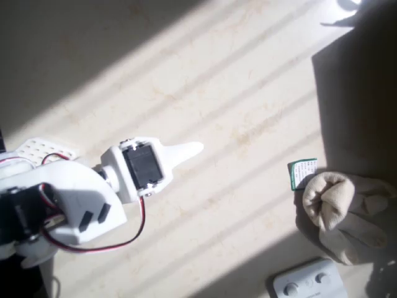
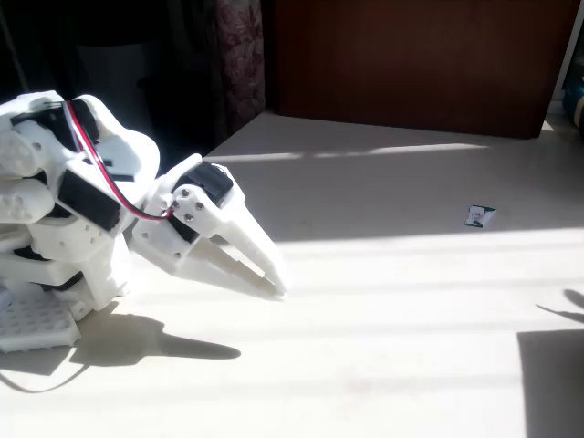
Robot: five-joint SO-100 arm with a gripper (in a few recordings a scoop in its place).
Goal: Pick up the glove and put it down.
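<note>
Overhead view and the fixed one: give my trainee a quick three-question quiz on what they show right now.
1. True or false: the end effector grips the wrinkled beige fabric glove.
2. In the overhead view, what lies against the glove's upper left edge? A) small green-and-white card B) white box with round knobs
3. Fill in: the end effector's tip points toward the picture's ____ in the overhead view.

Key: 1 false; 2 A; 3 right.
</note>
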